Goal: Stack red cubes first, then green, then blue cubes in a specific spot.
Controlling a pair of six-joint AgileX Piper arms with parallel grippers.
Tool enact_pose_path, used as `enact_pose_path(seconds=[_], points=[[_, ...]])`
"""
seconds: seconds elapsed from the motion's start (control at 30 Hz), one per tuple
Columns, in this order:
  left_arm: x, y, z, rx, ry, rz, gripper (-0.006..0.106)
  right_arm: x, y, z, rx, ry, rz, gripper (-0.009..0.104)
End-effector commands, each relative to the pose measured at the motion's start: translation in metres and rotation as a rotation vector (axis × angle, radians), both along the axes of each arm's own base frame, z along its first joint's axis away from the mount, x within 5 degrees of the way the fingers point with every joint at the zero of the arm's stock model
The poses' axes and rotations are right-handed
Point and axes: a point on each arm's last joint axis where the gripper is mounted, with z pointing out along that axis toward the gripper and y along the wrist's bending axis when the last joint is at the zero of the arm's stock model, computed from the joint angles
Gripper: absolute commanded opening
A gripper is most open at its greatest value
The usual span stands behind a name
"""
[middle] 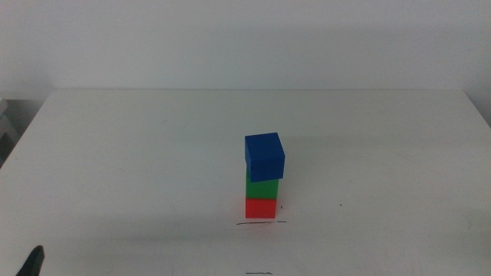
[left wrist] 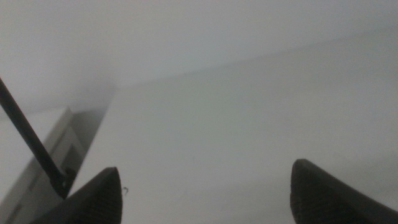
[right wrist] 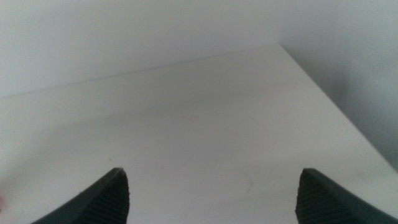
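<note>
Three cubes, apparently unlabelled: blue cube (middle: 265,156), green (middle: 261,187), red (middle: 261,208).

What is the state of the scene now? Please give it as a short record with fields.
stack order: red cube at the bottom, green cube in the middle, blue cube on top
stack place: just behind the pen line on the white table
blue cube: turned slightly against the cubes below
left gripper: open, holds nothing, away from the stack
right gripper: open, holds nothing, away from the stack
</note>
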Motion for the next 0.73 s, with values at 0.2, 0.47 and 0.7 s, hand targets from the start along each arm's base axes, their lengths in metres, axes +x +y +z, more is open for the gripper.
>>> enact_pose_path(seconds=[0.2, 0.47, 0.7], points=[[-0.001, 0.001, 0.006, -0.05, -0.09, 0.011, 0.091, 0.0, 0.0, -0.006, -0.038, -0.108, -0.003, 0.081], [-0.001, 0.001, 0.005, -0.05, -0.087, 0.011, 0.091, 0.002, -0.001, -0.017, -0.039, -0.077, -0.003, 0.081], [-0.001, 0.001, 0.005, -0.05, -0.086, 0.01, 0.091, 0.001, -0.001, -0.02, -0.039, -0.059, -0.004, 0.081]])
